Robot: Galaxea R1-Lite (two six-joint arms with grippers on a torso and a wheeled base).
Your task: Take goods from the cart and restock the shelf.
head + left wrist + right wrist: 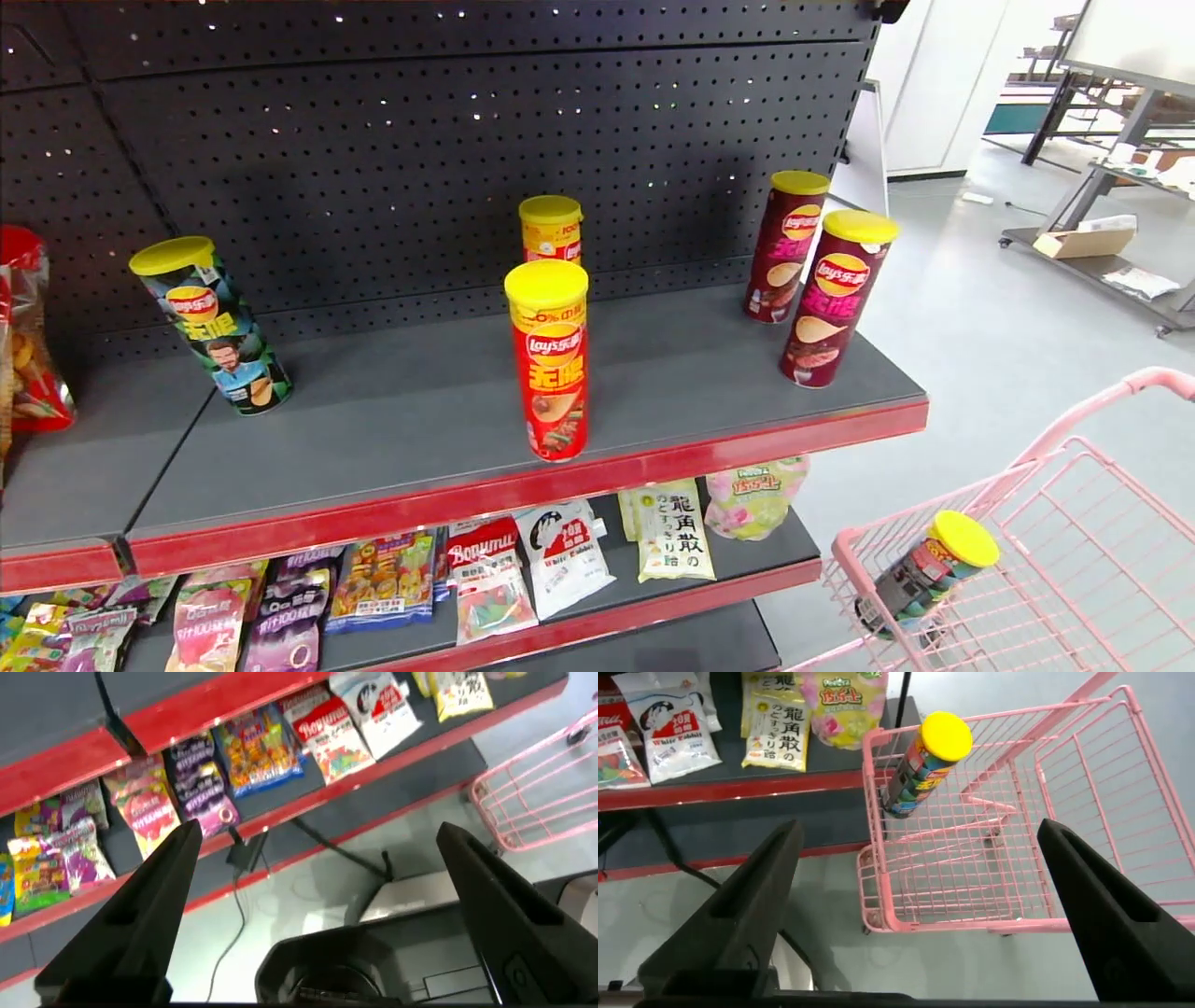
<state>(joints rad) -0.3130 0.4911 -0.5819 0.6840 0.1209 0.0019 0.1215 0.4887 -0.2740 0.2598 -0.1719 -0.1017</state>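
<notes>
My right gripper hangs wide open, empty, above the cart — the can seems to lean in its corner, so I'd tilt to match and grasp mid-body.

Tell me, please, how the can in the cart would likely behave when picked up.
The can looks like a rigid tube, so it should probably hold its shape in a grip. Its smooth round wall may slip or roll. It leans tilted against the cart wall, so a nudge could topple it.
</notes>
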